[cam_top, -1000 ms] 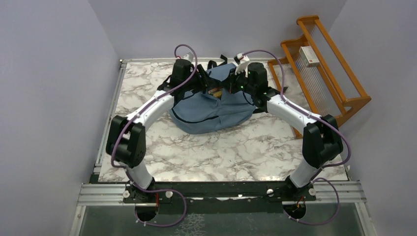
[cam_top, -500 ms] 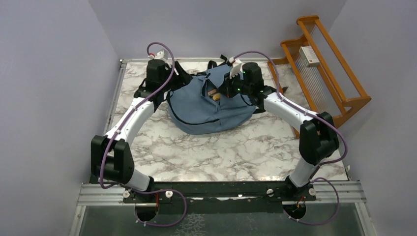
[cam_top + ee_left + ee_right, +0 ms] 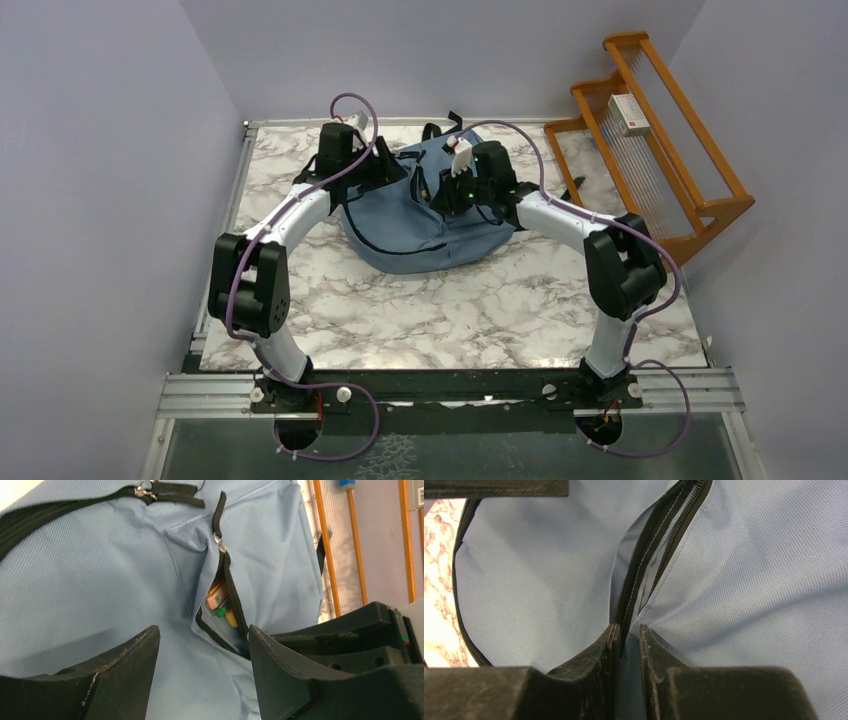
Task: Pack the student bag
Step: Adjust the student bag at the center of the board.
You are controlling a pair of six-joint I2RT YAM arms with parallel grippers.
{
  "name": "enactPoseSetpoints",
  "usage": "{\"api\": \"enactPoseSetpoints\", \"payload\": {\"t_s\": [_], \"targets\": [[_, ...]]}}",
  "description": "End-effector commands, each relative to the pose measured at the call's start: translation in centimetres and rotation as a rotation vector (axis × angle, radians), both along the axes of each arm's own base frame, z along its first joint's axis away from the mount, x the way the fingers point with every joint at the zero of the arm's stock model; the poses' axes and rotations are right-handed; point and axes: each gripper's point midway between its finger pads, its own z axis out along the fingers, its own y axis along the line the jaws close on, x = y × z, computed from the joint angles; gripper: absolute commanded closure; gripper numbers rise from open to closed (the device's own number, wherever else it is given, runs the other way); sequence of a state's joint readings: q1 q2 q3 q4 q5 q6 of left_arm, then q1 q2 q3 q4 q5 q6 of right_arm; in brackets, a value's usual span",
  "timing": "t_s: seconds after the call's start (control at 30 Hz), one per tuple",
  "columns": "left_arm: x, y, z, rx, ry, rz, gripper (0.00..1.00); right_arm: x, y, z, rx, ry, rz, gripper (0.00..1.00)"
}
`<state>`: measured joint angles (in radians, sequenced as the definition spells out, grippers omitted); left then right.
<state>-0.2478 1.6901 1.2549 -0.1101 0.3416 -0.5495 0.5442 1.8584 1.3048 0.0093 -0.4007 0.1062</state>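
Observation:
The student bag (image 3: 425,225), slate-blue with dark zippers, lies at the back middle of the marble table. Its front pocket (image 3: 222,610) gapes, showing an orange box, a green cap and something yellow inside. My left gripper (image 3: 398,173) hangs open just above the bag's fabric, to the left of the pocket (image 3: 202,632), with nothing between its fingers. My right gripper (image 3: 442,195) sits on the pocket. Its jaws (image 3: 629,628) are parted by a narrow gap at the pocket's zipper edge (image 3: 649,555), with blue fabric showing in the gap.
A wooden rack (image 3: 655,140) stands off the table's back right corner, with a small white box (image 3: 628,113) on it. Bare marble table (image 3: 450,310) lies between the bag and the arm bases. Black straps (image 3: 440,128) stick out behind the bag.
My left gripper swung out to the left and has come partway back towards the pocket. My right gripper came down onto the pocket, and its jaws went from shut to slightly parted.

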Motion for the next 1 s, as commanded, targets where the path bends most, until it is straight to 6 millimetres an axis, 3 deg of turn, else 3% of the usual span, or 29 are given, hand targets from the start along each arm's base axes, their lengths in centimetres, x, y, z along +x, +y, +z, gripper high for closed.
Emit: {"api": "enactPoseSetpoints", "payload": {"t_s": [0.0, 0.1, 0.27, 0.43, 0.63, 0.97], "targets": [[2.0, -1.1, 2.0, -0.034, -0.074, -0.04, 0.34, -0.8, 1.9, 0.8, 0.054, 0.007, 0.082, 0.74], [3.6, -1.4, 2.1, -0.048, -0.077, -0.015, 0.34, -1.1, 2.6, 2.2, 0.095, -0.014, 0.126, 0.7], [5.7, -1.8, 1.8, -0.051, -0.078, -0.002, 0.34, -0.8, 3.1, 6.3, 0.162, -0.096, 0.134, 0.65], [5.9, -1.5, 0.6, -0.022, -0.075, 0.0, 0.36, 2.3, 2.0, 9.6, 0.182, -0.154, -0.055, 0.62], [5.9, -1.8, -2.0, -0.023, -0.029, -0.011, 0.36, 5.4, 0.4, 10.2, 0.164, -0.142, -0.271, 0.59], [6.0, -4.3, -3.6, -0.008, 0.009, -0.073, 0.38, 5.8, -1.0, 9.4, 0.143, -0.122, -0.362, 0.59]]}}
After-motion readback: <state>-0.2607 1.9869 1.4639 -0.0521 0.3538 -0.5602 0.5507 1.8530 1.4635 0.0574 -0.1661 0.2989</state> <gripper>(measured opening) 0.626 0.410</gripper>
